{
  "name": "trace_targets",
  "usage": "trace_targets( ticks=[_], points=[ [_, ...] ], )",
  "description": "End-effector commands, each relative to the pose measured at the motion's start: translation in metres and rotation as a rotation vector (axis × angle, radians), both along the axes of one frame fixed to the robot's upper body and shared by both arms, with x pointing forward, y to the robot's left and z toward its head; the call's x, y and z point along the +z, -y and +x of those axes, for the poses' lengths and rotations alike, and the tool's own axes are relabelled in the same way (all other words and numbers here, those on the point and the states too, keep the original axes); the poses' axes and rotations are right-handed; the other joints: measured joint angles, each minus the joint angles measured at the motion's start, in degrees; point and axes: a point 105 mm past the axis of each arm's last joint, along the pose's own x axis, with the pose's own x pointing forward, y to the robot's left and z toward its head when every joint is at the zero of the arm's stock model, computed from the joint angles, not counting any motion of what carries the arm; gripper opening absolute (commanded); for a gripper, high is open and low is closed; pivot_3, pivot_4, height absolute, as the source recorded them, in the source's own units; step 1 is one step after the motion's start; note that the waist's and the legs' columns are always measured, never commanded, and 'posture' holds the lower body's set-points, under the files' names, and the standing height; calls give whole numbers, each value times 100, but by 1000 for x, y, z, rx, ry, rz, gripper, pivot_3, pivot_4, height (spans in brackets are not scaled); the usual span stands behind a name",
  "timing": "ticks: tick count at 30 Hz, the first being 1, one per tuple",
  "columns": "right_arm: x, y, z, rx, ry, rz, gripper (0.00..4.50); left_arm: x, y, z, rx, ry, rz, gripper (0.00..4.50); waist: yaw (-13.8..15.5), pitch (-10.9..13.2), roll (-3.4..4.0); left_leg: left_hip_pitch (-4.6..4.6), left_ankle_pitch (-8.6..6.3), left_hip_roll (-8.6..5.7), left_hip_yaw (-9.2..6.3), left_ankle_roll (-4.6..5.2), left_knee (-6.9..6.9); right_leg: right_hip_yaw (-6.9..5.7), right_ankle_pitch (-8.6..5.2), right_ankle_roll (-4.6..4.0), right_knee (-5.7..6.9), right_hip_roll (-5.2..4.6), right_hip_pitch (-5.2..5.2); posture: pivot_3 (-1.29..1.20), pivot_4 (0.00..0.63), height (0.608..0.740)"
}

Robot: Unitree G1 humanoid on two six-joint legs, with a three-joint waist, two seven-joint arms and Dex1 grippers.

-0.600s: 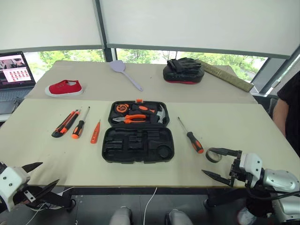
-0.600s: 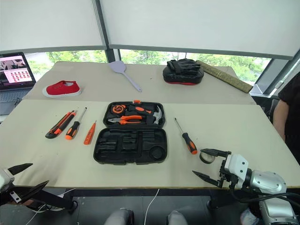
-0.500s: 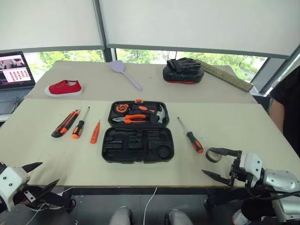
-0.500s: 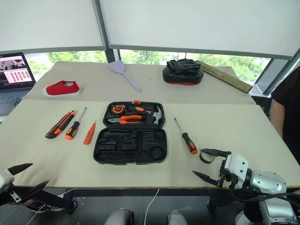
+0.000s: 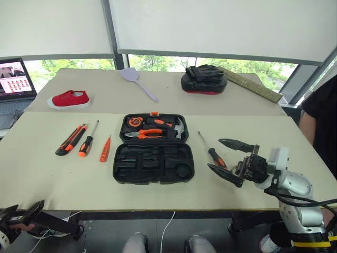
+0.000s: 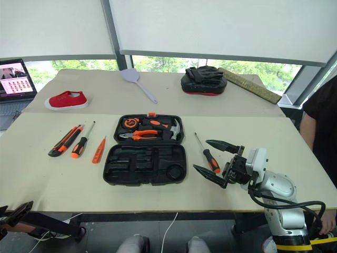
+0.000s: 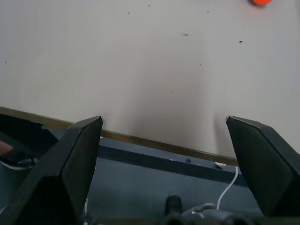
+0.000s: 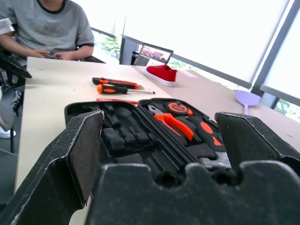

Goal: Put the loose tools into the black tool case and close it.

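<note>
The black tool case (image 5: 152,164) lies open mid-table; its far half holds pliers, a hammer and a tape measure, and its near half has bare slots. Left of it lie an orange-black utility knife (image 5: 68,139), a screwdriver (image 5: 87,141) and a small orange tester (image 5: 105,149). Another screwdriver (image 5: 213,153) lies right of the case. My right gripper (image 5: 215,153) hovers open just above that screwdriver, pointing at the case (image 8: 140,136). The tape roll is hidden behind it. My left gripper (image 7: 163,121) stands open and empty at the table's front edge.
On the far table lie a red shoe (image 5: 68,98), a lilac spatula (image 5: 138,81), a black-and-red mitt (image 5: 204,81) and a long khaki strip (image 5: 255,87). A laptop (image 5: 16,79) stands far left. A person (image 5: 321,121) is at the right edge; another person (image 8: 51,28) sits beyond the table.
My right gripper has risen from the table's front right edge and swung left, over the right-hand screwdriver. My left gripper has sunk lower at the front left corner.
</note>
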Motion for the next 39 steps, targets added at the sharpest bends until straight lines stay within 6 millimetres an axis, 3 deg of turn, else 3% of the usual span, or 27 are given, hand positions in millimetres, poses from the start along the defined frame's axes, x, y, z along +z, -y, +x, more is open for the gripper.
trace_targets(
  ticks=[1, 7, 18, 21, 26, 29, 36, 37, 39],
  points=[
    [14, 0, -2, -2, 82, 10, 4429, 35, 17, 36, -81, 58, 44, 4500, 22, -1, 0, 1, 0, 0, 0, -1, 1, -1, 3, 6, -1, 0, 3, 0, 150, 740],
    [14, -5, 0, 9, 89, 13, 4429, 45, 41, 90, -128, -21, 71, 4500, -28, -1, 2, 0, 8, -4, 4, -12, 10, 10, 34, 17, -2, -1, 15, 0, 150, 740],
    [14, -5, 1, -24, 102, 4, 4429, 29, 52, 173, -60, -41, 131, 4500, -69, 0, -1, -8, 40, 4, -1, 33, -4, 31, 62, 9, 15, 36, 5, 0, 150, 740],
    [12, -6, -2, -31, 97, 3, 4429, 21, 66, 187, -100, -55, 96, 4500, -42, 1, -3, -10, 40, 4, -1, 33, 1, 30, 62, 9, 23, 37, 5, 0, 150, 740],
    [12, -6, -3, -44, 94, 4, 4429, 15, 71, 194, -116, -62, 88, 4500, -40, 1, -3, -7, 41, 3, -1, 33, 14, 33, 61, 10, 41, 36, 6, 0, 150, 740],
    [12, -6, -5, -45, 91, 3, 4500, 11, 70, 196, -112, -72, 88, 3795, -40, 1, -3, -4, 43, 3, -2, 30, 15, 33, 60, 10, 46, 36, 6, 0, 150, 740],
    [14, -10, -5, -27, 89, 5, 4500, 12, 64, 195, -113, -35, 88, 1114, -30, 1, -3, -5, 43, 2, -3, 29, 23, 33, 60, 11, 46, 35, 11, 0, 150, 740],
    [15, -10, -6, -22, 90, 5, 4500, 16, 63, 195, -115, -5, 91, 907, -33, 1, -3, -5, 43, 3, -3, 29, 22, 33, 60, 11, 46, 35, 11, 0, 150, 740],
    [17, -11, -6, -12, 96, 2, 4500, 32, 61, 194, -139, 96, 101, 906, -38, 1, -3, -6, 43, 4, -4, 29, 22, 33, 60, 11, 46, 35, 9, 0, 150, 740]
  ],
)
